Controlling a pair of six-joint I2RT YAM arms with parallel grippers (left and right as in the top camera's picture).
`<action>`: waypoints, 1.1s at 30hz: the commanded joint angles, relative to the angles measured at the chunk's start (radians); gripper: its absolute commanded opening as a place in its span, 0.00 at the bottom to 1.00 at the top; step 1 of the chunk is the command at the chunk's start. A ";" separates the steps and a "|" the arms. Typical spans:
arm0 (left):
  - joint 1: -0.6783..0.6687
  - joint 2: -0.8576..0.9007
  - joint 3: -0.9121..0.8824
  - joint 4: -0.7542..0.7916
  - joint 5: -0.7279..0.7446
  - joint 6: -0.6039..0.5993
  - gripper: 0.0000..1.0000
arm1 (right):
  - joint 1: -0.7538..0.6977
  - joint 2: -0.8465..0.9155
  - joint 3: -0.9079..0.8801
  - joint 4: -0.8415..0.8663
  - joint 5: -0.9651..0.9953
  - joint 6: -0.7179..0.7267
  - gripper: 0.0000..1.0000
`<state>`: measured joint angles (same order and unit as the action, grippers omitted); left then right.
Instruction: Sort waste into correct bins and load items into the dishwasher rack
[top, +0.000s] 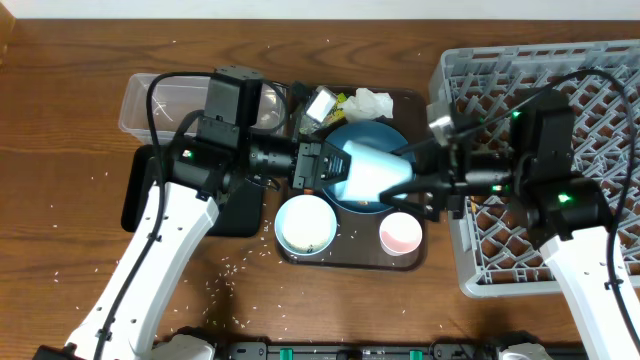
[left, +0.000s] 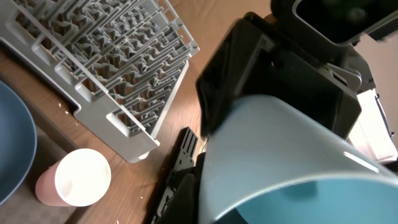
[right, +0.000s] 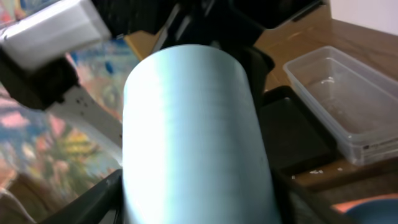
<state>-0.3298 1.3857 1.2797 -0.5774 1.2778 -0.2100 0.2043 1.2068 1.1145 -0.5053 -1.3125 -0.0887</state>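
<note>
Front edge: rice grains (top: 232, 268) dot the tabletop (top: 80, 60). White bowl (top: 307, 224) and pink cup (top: 401, 236) sit close together. Over the dark blue plate (top: 375, 132), the left end effector (top: 335, 165) clenches the light blue cup (top: 372, 175) sideways. The right end effector (top: 402, 178) straddles it, grip unclear. The rack (top: 600, 90) sits right, the clear tub (top: 150, 105) far left.

Robotics test bench staged as a kitchen clean-up: two white-and-black robot arms (top: 150, 260), trailing black cables (top: 150, 120) and lit by green status lights (top: 562, 199), lean over a wooden table (top: 60, 120). A grey dishwasher rack (top: 600, 70) sits loose on the tabletop, near a brown tray (top: 355, 258) of crockery, a clear tub (top: 135, 110) and a black tray (top: 135, 200). Rice (top: 235, 265) lies scattered across the wood. Both arms reach to one pale blue cup (top: 370, 172) above the crockery.
</note>
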 joint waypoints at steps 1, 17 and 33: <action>-0.014 -0.002 0.021 0.014 0.036 -0.002 0.06 | 0.039 -0.001 0.017 0.015 0.090 0.085 0.52; 0.106 -0.002 0.021 0.010 -0.242 -0.032 0.61 | -0.398 -0.150 0.017 -0.385 0.801 0.209 0.42; 0.111 -0.002 0.018 -0.058 -0.243 -0.015 0.62 | -0.985 0.039 0.017 -0.478 1.233 0.530 0.40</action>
<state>-0.2195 1.3857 1.2797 -0.6243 1.0389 -0.2363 -0.7227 1.1954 1.1175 -0.9867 -0.1101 0.3607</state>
